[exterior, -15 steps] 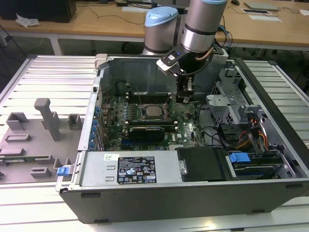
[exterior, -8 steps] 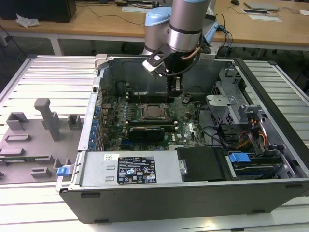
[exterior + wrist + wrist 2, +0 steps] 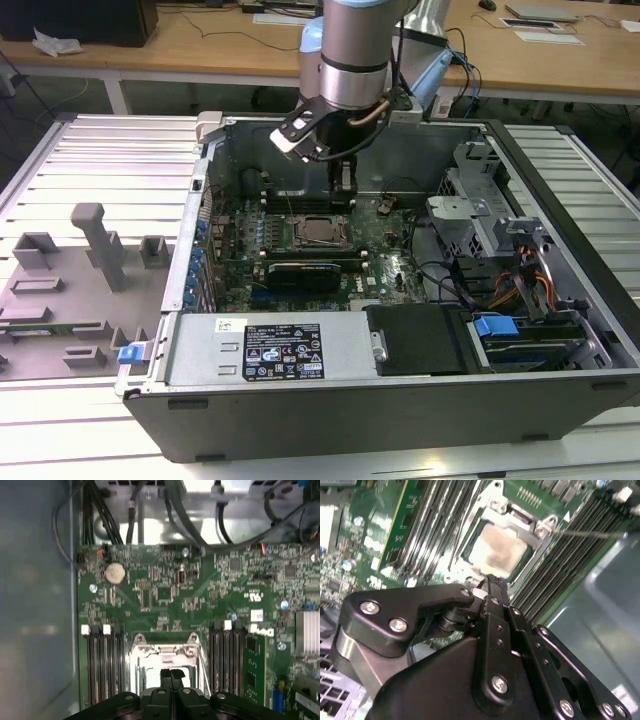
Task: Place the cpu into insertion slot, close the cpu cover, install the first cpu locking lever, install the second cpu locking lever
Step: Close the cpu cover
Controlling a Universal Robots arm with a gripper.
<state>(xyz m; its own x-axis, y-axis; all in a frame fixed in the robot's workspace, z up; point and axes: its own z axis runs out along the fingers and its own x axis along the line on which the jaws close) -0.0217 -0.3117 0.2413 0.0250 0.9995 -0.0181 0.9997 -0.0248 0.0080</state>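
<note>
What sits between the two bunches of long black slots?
The pale silvery square chip, framed by its thin silvery metal cover, in the second wrist view.

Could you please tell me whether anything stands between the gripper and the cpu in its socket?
Nothing visible does. In the second wrist view the gripper, fingers shut, hangs by the edge of the cpu; the cpu cover only frames the chip, leaving its pale top bare through the window.

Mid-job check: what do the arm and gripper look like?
Silvery-grey cylindrical arm with a black ring and pale blue joint cover; dark cables loop at its wrist. Matte black gripper of hinged link bars with silver screws, ending in slim jaws.
</note>
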